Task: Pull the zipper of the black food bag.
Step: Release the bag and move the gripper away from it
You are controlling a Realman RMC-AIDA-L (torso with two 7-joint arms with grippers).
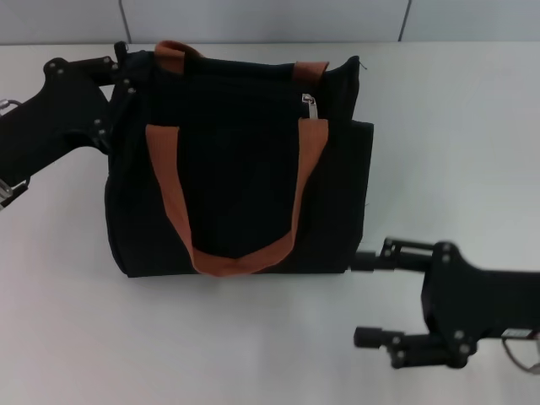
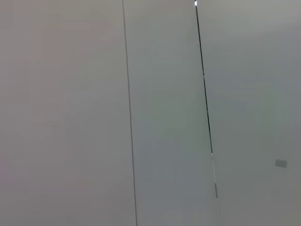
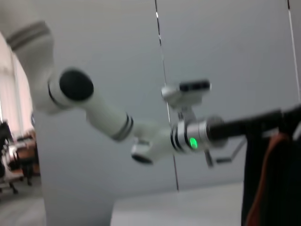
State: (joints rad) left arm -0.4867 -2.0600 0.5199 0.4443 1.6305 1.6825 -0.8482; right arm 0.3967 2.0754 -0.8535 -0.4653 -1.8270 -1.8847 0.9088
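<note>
The black food bag [image 1: 240, 169] stands on the white table in the middle of the head view, with two orange-brown handles [image 1: 236, 257]. The silver zipper pull [image 1: 310, 105] hangs near the bag's upper right end. My left gripper [image 1: 125, 72] is at the bag's upper left corner, closed on the fabric edge there. My right gripper [image 1: 364, 299] is open and empty, low over the table just off the bag's front right corner. The right wrist view shows the bag's edge [image 3: 277, 188] with my left arm [image 3: 141, 136] reaching to it. The left wrist view shows only wall.
The white table [image 1: 456, 152] stretches right of the bag and in front of it [image 1: 169, 337]. A grey panelled wall [image 1: 253, 17] runs behind the table's far edge.
</note>
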